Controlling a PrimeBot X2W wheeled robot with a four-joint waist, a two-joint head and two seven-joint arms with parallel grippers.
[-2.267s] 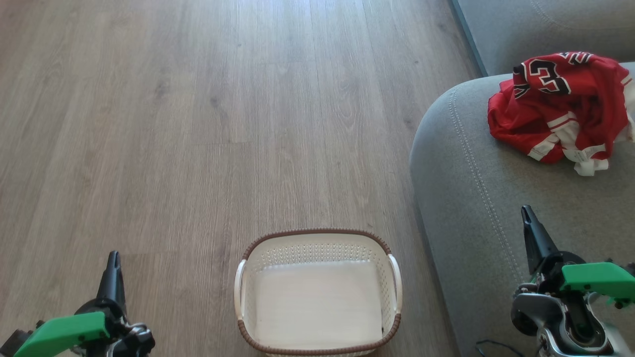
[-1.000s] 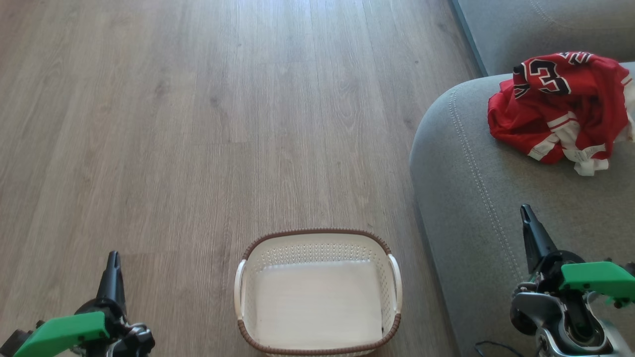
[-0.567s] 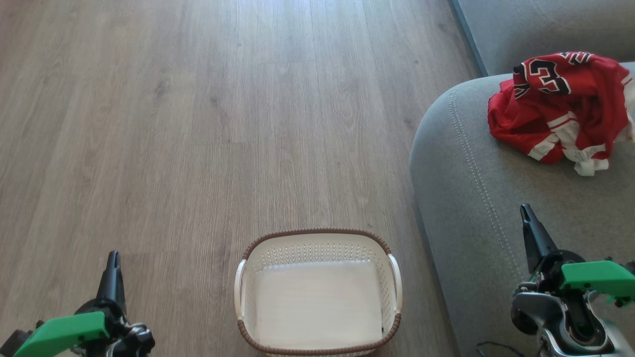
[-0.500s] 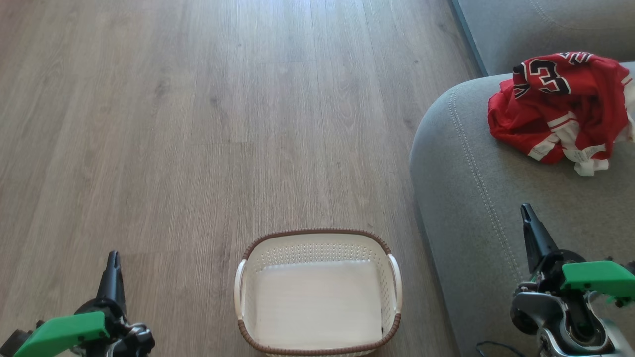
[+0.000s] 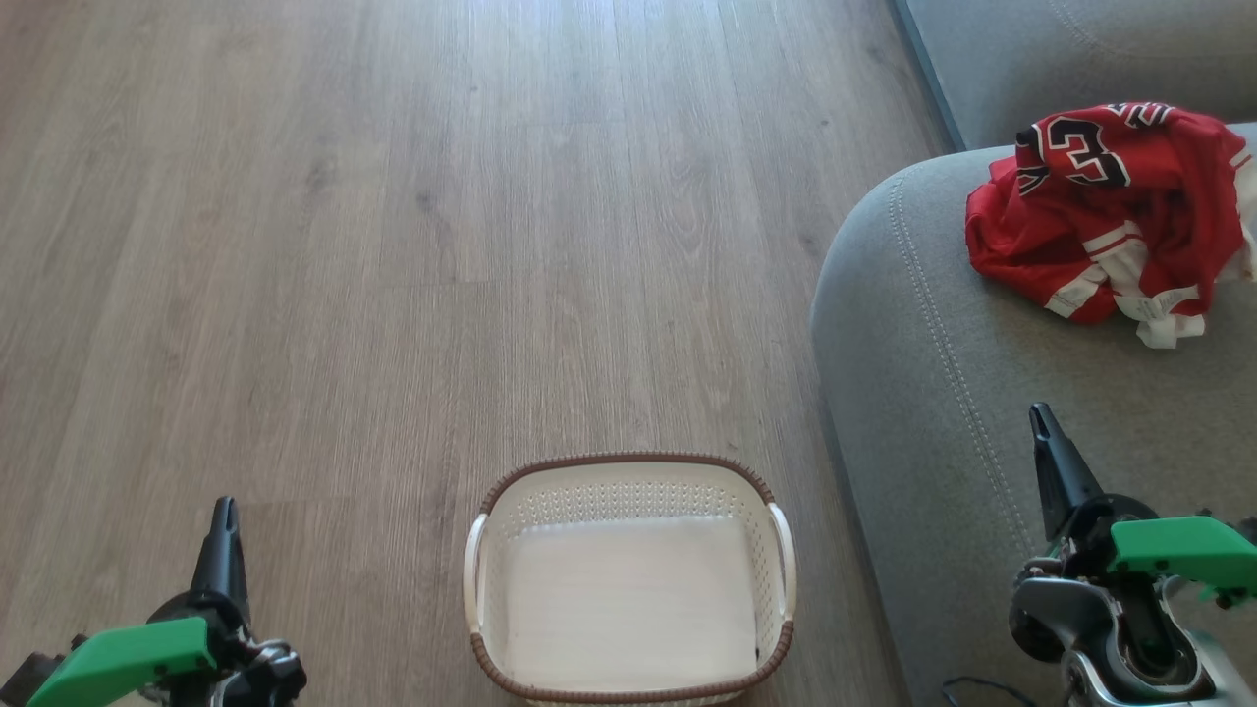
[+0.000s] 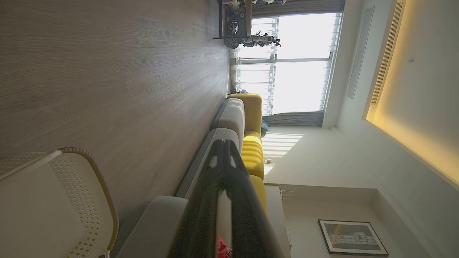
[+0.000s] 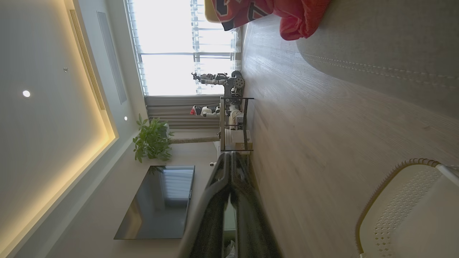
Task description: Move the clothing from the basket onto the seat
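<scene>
Clothing (image 5: 1100, 211) lay bunched toward the far edge of the seat (image 5: 933, 393), well apart from the basket (image 5: 628, 459), which stood bare on the floor off the seat's left edge. Left end effector (image 5: 225, 511) and right end effector (image 5: 1039, 417) were both fully closed, holding nothing. Transfer not yet done; next move calls for picking up the clothing.

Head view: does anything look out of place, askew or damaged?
Nothing damaged. The red clothing lies crumpled, unfolded, on the grey seat; the basket stands upright and empty on the floor.
</scene>
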